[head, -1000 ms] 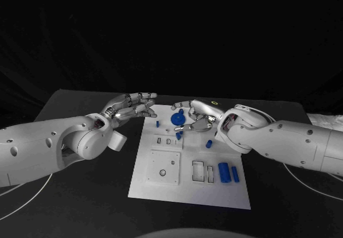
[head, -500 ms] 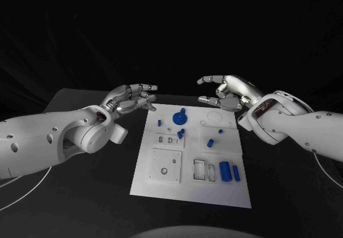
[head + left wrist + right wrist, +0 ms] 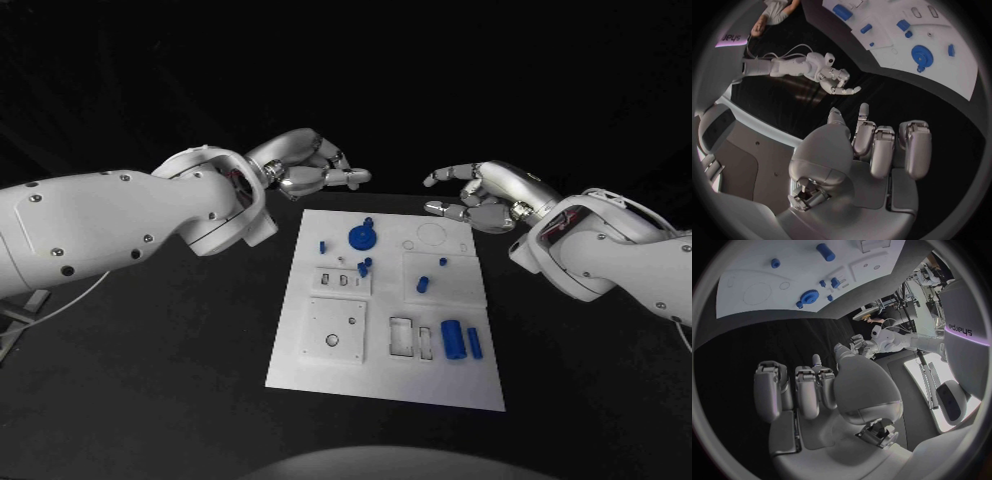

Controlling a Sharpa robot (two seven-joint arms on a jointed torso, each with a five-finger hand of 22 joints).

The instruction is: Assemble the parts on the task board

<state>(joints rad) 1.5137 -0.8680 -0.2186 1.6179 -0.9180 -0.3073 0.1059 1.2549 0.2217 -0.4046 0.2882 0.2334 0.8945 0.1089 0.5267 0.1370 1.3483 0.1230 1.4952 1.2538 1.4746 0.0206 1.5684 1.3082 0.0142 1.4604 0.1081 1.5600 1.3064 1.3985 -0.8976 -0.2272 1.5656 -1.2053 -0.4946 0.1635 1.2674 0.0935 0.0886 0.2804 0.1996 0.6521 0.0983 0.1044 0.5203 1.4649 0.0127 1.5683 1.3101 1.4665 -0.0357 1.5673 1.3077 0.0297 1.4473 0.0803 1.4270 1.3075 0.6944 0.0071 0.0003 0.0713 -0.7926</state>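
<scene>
The white task board (image 3: pixel 387 385) lies in the middle of the black table. At its far end sits a blue gear (image 3: pixel 361 238), with small blue pegs (image 3: pixel 423 285) near it. Two blue cylinders (image 3: pixel 453 342) lie by the near right edge. My left hand (image 3: pixel 310 170) hangs above the table beyond the board's far left corner, fingers loosely curved and holding nothing. My right hand (image 3: pixel 483 195) hovers beyond the far right corner, fingers apart and empty. The left wrist view shows the left hand (image 3: pixel 873 145), the board (image 3: pixel 942 30), the gear (image 3: pixel 921 52) and the right hand (image 3: pixel 832 75).
In the right wrist view the board (image 3: pixel 754 285) and gear (image 3: pixel 809 296) lie past my right hand (image 3: pixel 811 385), and the left hand (image 3: pixel 864 345) is further off. Black tabletop surrounds the board. Rectangular recesses (image 3: pixel 411 340) and a square panel (image 3: pixel 335 335) mark its near half.
Both hands have risen higher, the left moving inward and the right away to the right. The right hand left the gear area. The left arm swung upward.
</scene>
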